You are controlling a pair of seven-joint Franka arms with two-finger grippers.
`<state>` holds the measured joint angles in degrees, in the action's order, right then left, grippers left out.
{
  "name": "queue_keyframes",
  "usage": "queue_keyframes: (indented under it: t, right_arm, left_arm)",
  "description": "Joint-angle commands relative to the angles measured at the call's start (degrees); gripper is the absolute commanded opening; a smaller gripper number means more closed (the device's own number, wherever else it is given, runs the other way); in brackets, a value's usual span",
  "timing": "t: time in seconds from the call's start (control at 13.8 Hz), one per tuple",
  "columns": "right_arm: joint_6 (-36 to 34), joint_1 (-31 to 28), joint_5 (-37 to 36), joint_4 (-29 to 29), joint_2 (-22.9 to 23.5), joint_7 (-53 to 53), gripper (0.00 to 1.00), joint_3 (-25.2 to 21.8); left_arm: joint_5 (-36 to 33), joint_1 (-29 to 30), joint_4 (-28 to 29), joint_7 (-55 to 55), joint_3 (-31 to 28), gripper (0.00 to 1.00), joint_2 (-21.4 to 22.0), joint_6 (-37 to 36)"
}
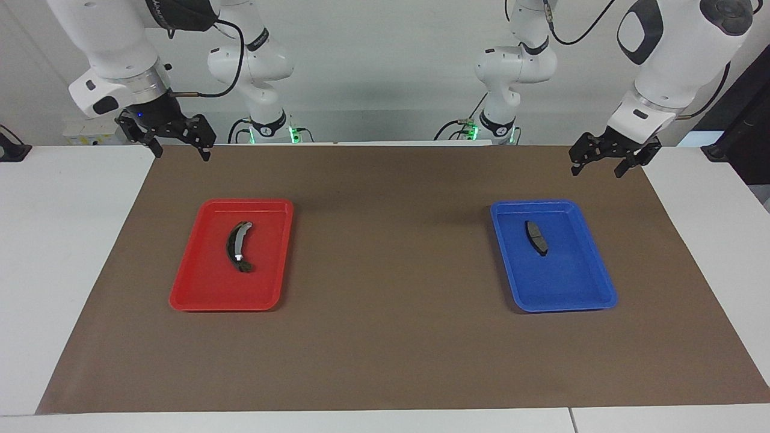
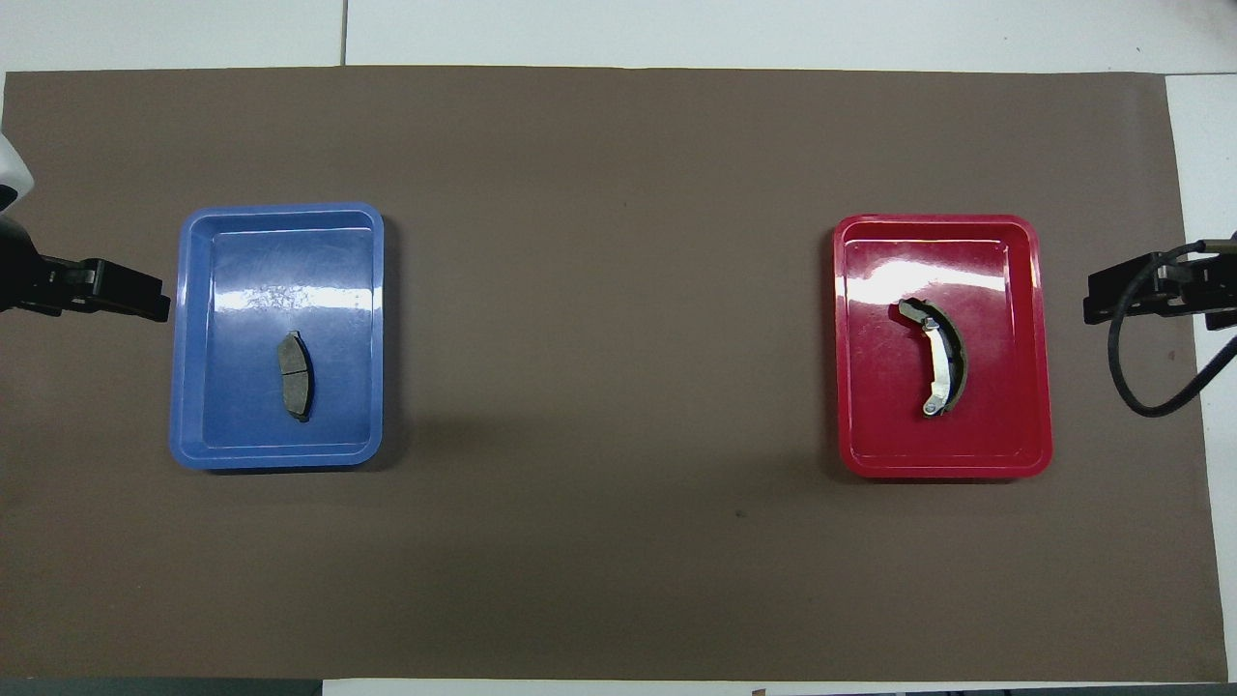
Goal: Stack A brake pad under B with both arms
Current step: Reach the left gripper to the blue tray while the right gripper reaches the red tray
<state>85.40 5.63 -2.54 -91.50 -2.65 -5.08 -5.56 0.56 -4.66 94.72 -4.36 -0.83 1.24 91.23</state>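
Both hands hang open and empty; the left hand point(image 1: 607, 161) should drop squarely onto the short brake pad point(image 1: 536, 237), right hand point(image 1: 174, 142) onto brake shoe point(image 1: 239, 246).

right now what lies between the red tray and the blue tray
Nothing: only bare brown mat between the red tray and the blue tray, plain in the overhead view.

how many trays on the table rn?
2. The red tray sits toward the right arm's end of the table and holds the longer curved piece. The blue tray sits toward the left arm's end and holds the short dark pad. Nothing looks hidden.
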Motion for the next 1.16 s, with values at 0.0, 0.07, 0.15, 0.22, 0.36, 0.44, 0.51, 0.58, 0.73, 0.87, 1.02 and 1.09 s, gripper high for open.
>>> queue_keyframes:
  t: [0.0, 0.07, 0.15, 0.22, 0.36, 0.44, 0.51, 0.58, 0.73, 0.87, 1.02, 1.09]
  right_arm:
    - [-0.32, -0.53, 1.31, -0.17, -0.08, 0.16, 1.0, 0.29]
    - [-0.32, -0.53, 1.31, -0.26, -0.16, 0.16, 1.0, 0.29]
    - [-0.32, -0.53, 1.31, -0.26, -0.17, 0.16, 1.0, 0.29]
    - [-0.32, -0.53, 1.31, -0.26, -0.17, 0.16, 1.0, 0.29]
    - [-0.32, -0.53, 1.31, -0.26, -0.17, 0.16, 1.0, 0.29]
    - [-0.32, -0.53, 1.31, -0.35, -0.17, 0.16, 1.0, 0.29]
    - [-0.15, -0.53, 1.31, -0.79, -0.25, 0.16, 1.0, 0.29]
    - [1.42, -0.53, 1.31, -2.36, -0.86, 0.33, 1.0, 0.29]
    - [7.12, -0.27, 1.31, -7.45, -2.88, 0.25, 1.0, 0.37]
    - [13.1, -0.27, 1.4, -14.21, -5.34, 0.42, 0.99, 0.46]
    - [16.45, -0.36, 2.27, -17.57, -5.79, 0.69, 1.0, 0.46]
    - [17.34, -0.36, 2.45, -18.19, -5.36, 0.86, 1.0, 0.37]
  left_arm:
    - [-0.12, 0.61, -0.51, 0.05, 0.3, 0.99, -0.54, 0.17]
    - [-0.12, 0.61, -0.07, 0.05, 0.3, 0.99, -0.45, 1.13]
    - [-0.12, 0.61, 0.72, 0.14, 0.3, 0.99, -0.36, 2.79]
    - [-0.03, 0.53, 2.03, 0.14, 0.3, 0.99, -0.45, 5.07]
    - [-0.03, 0.52, 4.75, 0.05, 0.3, 0.99, -0.54, 8.77]
    - [-0.03, 0.52, 6.33, 0.05, 0.3, 0.99, -0.71, 10.96]
    - [-0.03, 0.52, 7.92, 0.05, 0.3, 0.99, -1.06, 13.42]
    - [-0.03, 0.52, 9.5, 0.14, 0.3, 0.99, -2.28, 15.79]
    - [-0.03, 0.52, 12.14, 0.31, 0.3, 0.99, -4.4, 20.36]
    - [-0.03, 0.61, 17.13, 0.32, 0.3, 0.99, -4.67, 25.98]
    - [-0.03, 0.52, 22.32, 0.49, 0.3, 0.99, -4.67, 30.56]
    - [-0.03, 0.52, 24.61, 0.49, 0.3, 0.99, -4.67, 31.8]
